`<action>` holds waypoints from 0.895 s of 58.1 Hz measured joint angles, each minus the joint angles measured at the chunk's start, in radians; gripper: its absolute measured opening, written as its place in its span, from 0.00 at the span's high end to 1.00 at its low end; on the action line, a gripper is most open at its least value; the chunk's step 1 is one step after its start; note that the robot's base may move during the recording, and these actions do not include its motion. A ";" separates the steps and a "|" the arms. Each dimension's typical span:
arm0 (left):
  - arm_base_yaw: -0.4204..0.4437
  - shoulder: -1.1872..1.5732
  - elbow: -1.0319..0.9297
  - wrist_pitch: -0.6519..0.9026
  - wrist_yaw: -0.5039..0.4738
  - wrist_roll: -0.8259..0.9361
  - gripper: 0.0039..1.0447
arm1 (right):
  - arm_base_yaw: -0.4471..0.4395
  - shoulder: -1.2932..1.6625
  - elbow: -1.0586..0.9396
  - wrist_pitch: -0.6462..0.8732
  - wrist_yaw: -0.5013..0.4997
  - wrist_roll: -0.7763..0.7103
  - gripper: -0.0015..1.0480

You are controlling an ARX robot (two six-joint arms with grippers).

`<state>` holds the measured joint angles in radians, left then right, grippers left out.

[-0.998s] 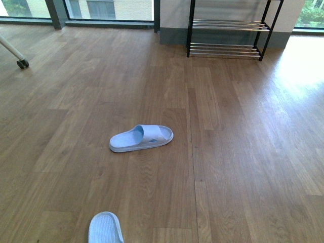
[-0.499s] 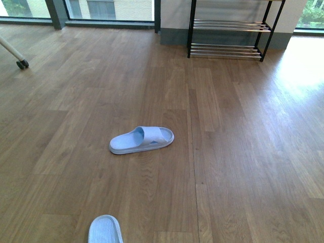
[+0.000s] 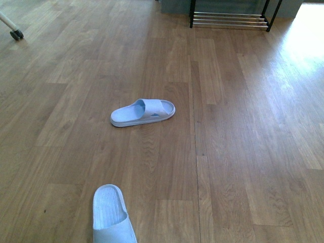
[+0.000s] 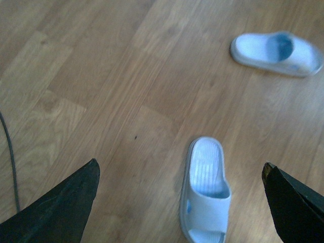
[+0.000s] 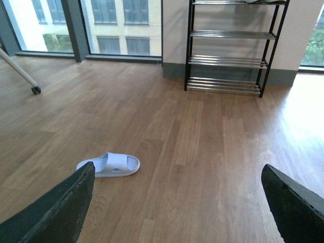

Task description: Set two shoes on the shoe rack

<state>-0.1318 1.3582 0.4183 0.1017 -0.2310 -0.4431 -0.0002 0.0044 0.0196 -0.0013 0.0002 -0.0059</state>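
Left claw and right claw are held open and empty, nearer shoe and farther shoe lying on the floor far from the rack, so a first pickup is judged due, with descent onto the nearer shoe required.

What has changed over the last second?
The front view shifted downward: the shoe rack now sits at its top edge, and the near sandal shows more fully. The far sandal and near one stayed put on the floor. The left gripper and right gripper are open, empty.
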 joint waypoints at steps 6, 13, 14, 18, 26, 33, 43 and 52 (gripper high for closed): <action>0.003 0.258 0.121 0.036 -0.039 -0.007 0.09 | 0.000 0.000 0.000 0.000 0.000 0.000 0.09; -0.022 0.546 0.288 0.026 0.003 0.035 0.09 | 0.000 0.000 0.000 0.000 0.000 0.000 0.09; -0.026 0.591 0.316 0.010 0.017 0.035 0.09 | 0.000 0.000 0.000 0.000 0.000 0.000 0.09; -0.024 0.712 0.389 -0.020 0.068 0.004 0.09 | 0.000 0.000 0.000 0.000 0.000 0.000 0.09; -0.031 0.939 0.533 -0.038 0.159 -0.208 0.09 | 0.000 0.000 0.000 0.000 0.000 0.000 0.09; -0.050 1.066 0.600 -0.052 0.230 -0.298 0.09 | 0.000 0.000 0.000 0.000 0.000 0.000 0.09; -0.056 1.189 0.692 -0.092 0.319 -0.405 0.09 | 0.000 0.000 0.000 0.000 0.000 0.000 0.09; -0.048 1.242 0.784 -0.124 0.365 -0.489 0.09 | 0.000 0.000 0.000 0.000 0.000 0.000 0.09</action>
<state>-0.1802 2.6007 1.2018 -0.0219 0.1337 -0.9321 -0.0002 0.0044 0.0196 -0.0013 0.0006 -0.0059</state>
